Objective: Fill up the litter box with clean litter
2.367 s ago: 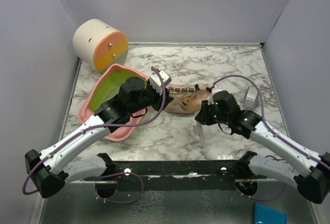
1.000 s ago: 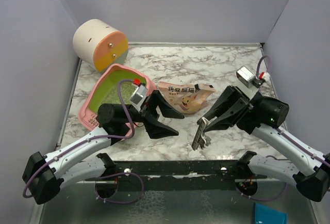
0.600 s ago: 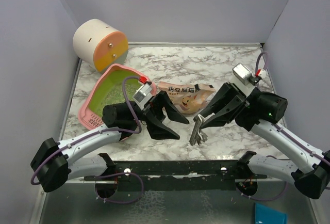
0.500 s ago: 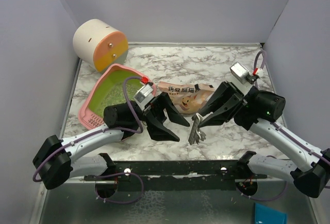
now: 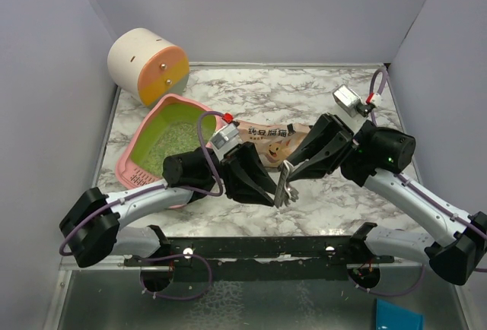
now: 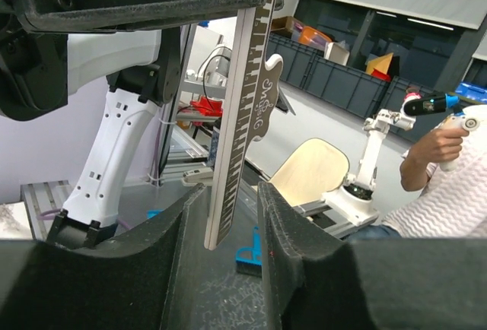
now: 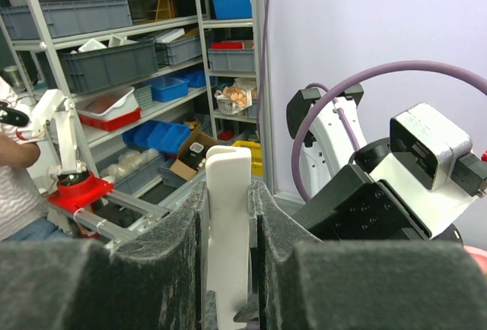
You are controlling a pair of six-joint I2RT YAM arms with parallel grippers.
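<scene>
Litter box [image 5: 131, 164] sits left on bench [image 5: 335, 94]. Clean litter [image 5: 173, 141] already covers its green floor. Filling looks mostly done, levelling perhaps left. Right pincer [image 7: 229, 193] pinches piano-key clip. Left pincer [image 6: 230, 201] is spread, flanking the clip. Paper bag [image 5: 270, 141] lies beside.

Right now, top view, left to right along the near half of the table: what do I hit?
litter box → left gripper → piano-key clip → right gripper
</scene>
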